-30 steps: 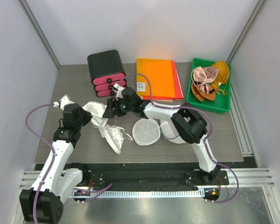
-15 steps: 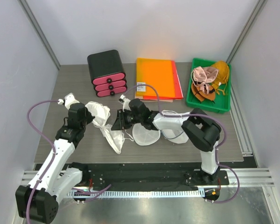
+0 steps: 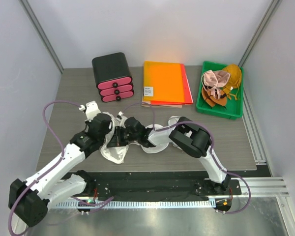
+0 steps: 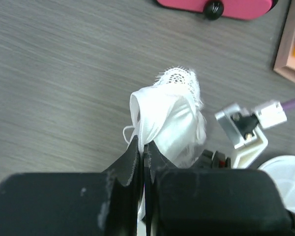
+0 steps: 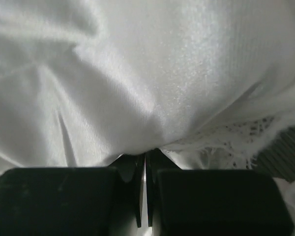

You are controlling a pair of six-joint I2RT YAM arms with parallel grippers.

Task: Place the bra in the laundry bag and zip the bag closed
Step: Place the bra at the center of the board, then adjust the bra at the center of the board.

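On the grey tabletop [image 3: 73,93] the bra [image 3: 113,152] is clamped by the left pincer [image 4: 143,147] and the right pincer [image 5: 145,160]. It could be overstretched, or the laundry bag [image 3: 160,142] knocked aside, by opposed pulls.

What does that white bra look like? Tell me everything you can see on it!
The bra is white, soft and shiny like satin, with a holey lace edge. It is crumpled up, not flat. Two robot hands pinch it: the left hand holds a fold that sticks up, and the right hand is shut on smooth cloth. Its lower part droops onto the grey table.
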